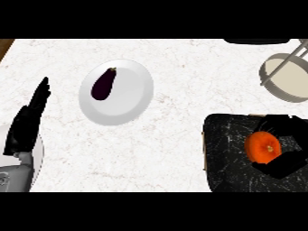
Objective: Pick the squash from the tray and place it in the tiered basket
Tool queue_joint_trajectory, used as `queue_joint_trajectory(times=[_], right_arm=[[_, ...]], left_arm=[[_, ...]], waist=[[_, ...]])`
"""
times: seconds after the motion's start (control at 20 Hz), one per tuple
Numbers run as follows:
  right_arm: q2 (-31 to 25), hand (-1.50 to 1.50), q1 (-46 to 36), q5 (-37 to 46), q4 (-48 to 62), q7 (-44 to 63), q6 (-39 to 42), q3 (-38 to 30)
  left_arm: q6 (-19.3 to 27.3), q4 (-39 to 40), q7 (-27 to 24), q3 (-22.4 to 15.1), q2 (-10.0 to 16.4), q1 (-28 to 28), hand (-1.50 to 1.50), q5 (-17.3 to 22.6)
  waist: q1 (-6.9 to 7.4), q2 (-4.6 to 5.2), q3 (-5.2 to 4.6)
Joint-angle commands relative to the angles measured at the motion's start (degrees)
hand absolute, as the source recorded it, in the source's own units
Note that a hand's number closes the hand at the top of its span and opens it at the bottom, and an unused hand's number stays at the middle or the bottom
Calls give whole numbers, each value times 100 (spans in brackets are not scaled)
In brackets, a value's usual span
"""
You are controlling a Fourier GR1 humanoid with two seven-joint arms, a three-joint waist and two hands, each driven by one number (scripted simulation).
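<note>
Bright, even light — shadows faint, soft

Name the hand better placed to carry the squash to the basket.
The right hand: curled round the squash on the tray, near the basket; the left hand rests open, far left.
</note>
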Motion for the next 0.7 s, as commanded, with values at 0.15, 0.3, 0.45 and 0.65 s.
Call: queue_joint_trajectory(times=[0.15,0.3,0.45,0.65], right_arm=[[-809,150,448,689,-1520,-1484,956,1380],[-980,150,910,668,-2449,-2030,824,1313],[-713,150,1192,13,-3074,-1941,661,588],[-556,150,749,-291,-3292,-2138,164,-257]], left_arm=[[-18,130,-97,63,29,-42,0,30],[-46,-100,163,87,102,30,0,19],[-150,70,-288,223,143,240,0,165],[-39,278,-189,170,26,-36,0,101]], waist=[[-51,-36,0],[-108,-50,8],[-82,-21,0],[-80,-6,0]])
